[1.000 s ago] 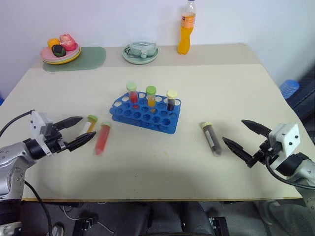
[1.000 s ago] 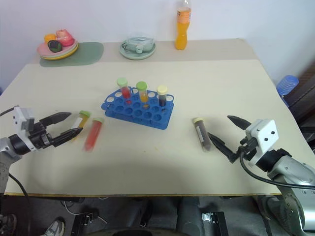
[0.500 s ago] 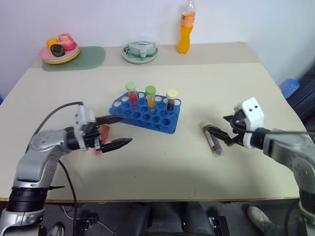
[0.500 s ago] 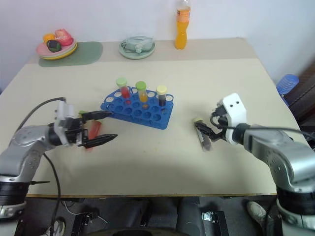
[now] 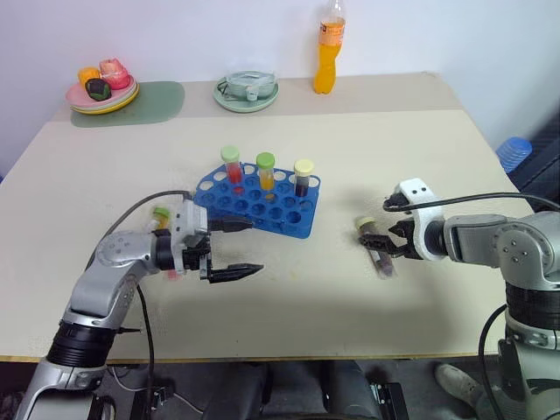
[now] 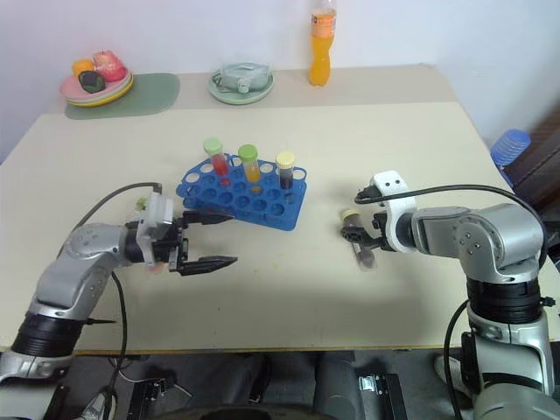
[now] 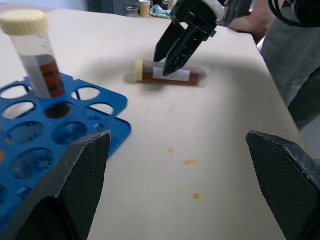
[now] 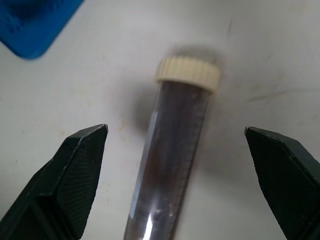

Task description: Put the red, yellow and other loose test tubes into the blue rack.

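A two-armed robot is working over a beige table (image 5: 289,166), where the blue rack (image 5: 259,204) is sitting near the middle with three capped test tubes standing upright in its far row: one red (image 5: 232,165), one yellow-orange (image 5: 266,171), one dark (image 5: 303,178). The right claw (image 5: 378,241) is hanging with its fingers spread wide on either side of a dark brown tube with a cream cap (image 8: 172,160), which is lying flat on the table to the right of the rack, not gripped. The left claw (image 5: 238,248), fingers also wide apart and holding nothing, is hovering just in front of the rack's near-left corner. Behind that arm, a green-capped tube (image 5: 160,215) is lying on the table, largely hidden.
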### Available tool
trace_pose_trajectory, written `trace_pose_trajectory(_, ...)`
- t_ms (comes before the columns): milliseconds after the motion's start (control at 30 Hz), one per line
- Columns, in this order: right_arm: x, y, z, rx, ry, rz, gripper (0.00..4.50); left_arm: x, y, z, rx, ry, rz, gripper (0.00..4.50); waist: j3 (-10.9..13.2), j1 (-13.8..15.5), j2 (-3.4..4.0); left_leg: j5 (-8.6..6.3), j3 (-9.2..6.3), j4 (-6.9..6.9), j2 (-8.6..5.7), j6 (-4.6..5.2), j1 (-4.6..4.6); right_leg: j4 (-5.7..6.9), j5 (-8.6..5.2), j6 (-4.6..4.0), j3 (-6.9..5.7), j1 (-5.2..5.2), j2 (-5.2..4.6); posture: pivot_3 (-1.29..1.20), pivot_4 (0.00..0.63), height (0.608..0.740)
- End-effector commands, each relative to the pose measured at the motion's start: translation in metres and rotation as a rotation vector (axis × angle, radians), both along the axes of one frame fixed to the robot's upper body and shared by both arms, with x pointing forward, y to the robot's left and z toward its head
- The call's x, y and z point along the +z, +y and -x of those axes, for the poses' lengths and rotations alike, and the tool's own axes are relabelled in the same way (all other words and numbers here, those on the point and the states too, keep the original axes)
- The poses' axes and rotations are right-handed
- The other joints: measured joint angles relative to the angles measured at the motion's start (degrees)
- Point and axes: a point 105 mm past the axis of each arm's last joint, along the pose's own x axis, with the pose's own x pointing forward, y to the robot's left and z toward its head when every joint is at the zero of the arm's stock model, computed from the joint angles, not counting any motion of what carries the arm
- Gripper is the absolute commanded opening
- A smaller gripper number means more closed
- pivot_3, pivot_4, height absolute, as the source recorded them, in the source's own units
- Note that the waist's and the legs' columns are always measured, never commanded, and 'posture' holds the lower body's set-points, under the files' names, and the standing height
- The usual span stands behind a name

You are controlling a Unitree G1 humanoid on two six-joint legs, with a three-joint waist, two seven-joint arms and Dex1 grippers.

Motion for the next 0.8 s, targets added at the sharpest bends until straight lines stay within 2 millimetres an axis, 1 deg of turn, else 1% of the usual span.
trace_pose_trajectory(33, 0.006, 0.003, -0.003, 0.006, -0.006, -0.004, 4.5, 0.003, -0.005, 0.002, -0.007, -0.029, 0.012, 4.42, 0.0, 0.01, 0.0, 0.01, 0.0, 0.0, 0.0, -0.01, 0.0, 0.0, 0.01, -0.01, 0.0, 0.0, 0.0, 0.0, 0.15, 0.74)
trace_pose_trajectory(133, 0.001, 0.004, -0.008, -0.008, 0.036, -0.013, 4.5, 0.003, -0.011, 0.005, 0.0, -0.015, 0.047, 4.42, 0.0, -0.06, 0.0, 0.01, 0.01, 0.0, 0.0, -0.02, 0.02, 0.01, 0.03, 0.0, 0.01, 0.01, 0.0, 0.0, 0.15, 0.74)
trace_pose_trajectory(200, -0.003, 0.001, -0.011, -0.032, 0.054, 0.005, 4.5, 0.001, -0.013, 0.007, 0.002, -0.01, 0.049, 4.42, -0.01, -0.2, -0.02, 0.01, 0.02, 0.0, 0.02, -0.02, 0.03, 0.01, 0.03, 0.0, 0.02, 0.01, 0.02, 0.0, 0.15, 0.74)
trace_pose_trajectory(233, -0.006, -0.002, -0.013, -0.047, 0.065, 0.033, 4.25, -0.001, -0.013, 0.008, 0.005, -0.009, 0.046, 4.47, -0.02, -0.29, -0.03, 0.01, 0.03, 0.0, 0.03, -0.02, 0.04, 0.01, 0.04, -0.01, 0.02, 0.01, 0.03, 0.0, 0.15, 0.74)
trace_pose_trajectory(300, -0.01, -0.005, -0.015, -0.071, 0.076, 0.072, 3.63, -0.003, -0.014, 0.01, 0.009, -0.002, 0.048, 4.5, -0.02, -0.36, -0.03, 0.03, 0.07, 0.0, 0.05, -0.04, 0.08, 0.01, 0.07, -0.05, 0.03, 0.03, 0.04, 0.0, 0.15, 0.74)
trace_pose_trajectory(333, -0.012, -0.005, -0.015, -0.068, 0.08, 0.083, 3.16, -0.003, -0.014, 0.01, 0.012, 0.001, 0.053, 4.5, -0.03, -0.35, -0.04, 0.04, 0.07, 0.0, 0.06, -0.05, 0.09, 0.01, 0.08, -0.05, 0.03, 0.04, 0.04, 0.0, 0.15, 0.74)
trace_pose_trajectory(433, -0.015, 0.002, -0.013, -0.035, 0.082, 0.108, 1.55, -0.004, -0.015, 0.01, 0.025, 0.004, 0.056, 4.5, -0.1, -0.1, -0.15, 0.04, 0.07, 0.01, 0.08, -0.06, 0.16, 0.01, 0.09, -0.06, 0.03, 0.12, 0.07, 0.0, 0.15, 0.74)
trace_pose_trajectory(467, -0.015, 0.003, -0.012, -0.021, 0.076, 0.132, 1.12, -0.004, -0.014, 0.01, 0.03, 0.003, 0.055, 4.5, -0.14, -0.05, -0.22, 0.04, 0.07, 0.01, 0.08, -0.06, 0.17, -0.01, 0.11, -0.05, 0.03, 0.14, 0.07, 0.0, 0.15, 0.74)
trace_pose_trajectory(500, -0.015, 0.003, -0.011, -0.013, 0.072, 0.15, 0.87, -0.004, -0.014, 0.01, 0.033, 0.003, 0.054, 4.5, -0.16, -0.01, -0.26, 0.04, 0.07, 0.02, 0.08, -0.05, 0.18, -0.03, 0.13, -0.05, 0.03, 0.17, 0.07, 0.0, 0.15, 0.74)
trace_pose_trajectory(567, -0.015, 0.004, -0.009, 0.021, 0.042, 0.201, 0.84, -0.002, -0.016, 0.008, 0.037, 0.0, 0.055, 4.5, -0.17, 0.01, -0.26, 0.03, 0.07, 0.03, 0.07, -0.05, 0.18, -0.04, 0.14, -0.05, 0.02, 0.17, 0.07, 0.0, 0.15, 0.74)
trace_pose_trajectory(667, -0.011, 0.005, -0.01, 0.064, -0.029, 0.233, 0.84, 0.001, -0.018, 0.005, 0.048, -0.007, 0.057, 4.5, -0.17, 0.15, -0.26, 0.03, 0.07, 0.03, 0.07, -0.05, 0.16, -0.05, 0.14, -0.04, 0.02, 0.17, 0.07, 0.0, 0.15, 0.74)
trace_pose_trajectory(733, 0.006, 0.013, -0.014, 0.136, -0.177, 0.192, 0.84, 0.005, -0.018, -0.001, 0.075, -0.012, 0.075, 4.5, -0.16, 0.26, -0.27, 0.03, 0.07, 0.04, 0.06, -0.05, 0.15, -0.07, 0.15, -0.01, 0.01, 0.17, 0.06, 0.0, 0.15, 0.74)
trace_pose_trajectory(767, 0.019, 0.023, -0.011, 0.21, -0.272, 0.126, 0.84, 0.006, -0.018, -0.003, 0.091, -0.013, 0.088, 4.5, -0.15, 0.26, -0.29, 0.03, 0.04, 0.04, 0.04, -0.05, 0.13, -0.09, 0.17, 0.01, 0.0, 0.18, 0.06, 0.0, 0.15, 0.74)
trace_pose_trajectory(800, 0.029, 0.03, -0.008, 0.266, -0.337, 0.084, 0.84, 0.007, -0.017, -0.005, 0.102, -0.014, 0.097, 4.5, -0.14, 0.15, -0.29, 0.03, 0.05, 0.05, 0.04, -0.04, 0.11, -0.11, 0.18, 0.05, 0.0, 0.18, 0.06, 0.0, 0.15, 0.74)
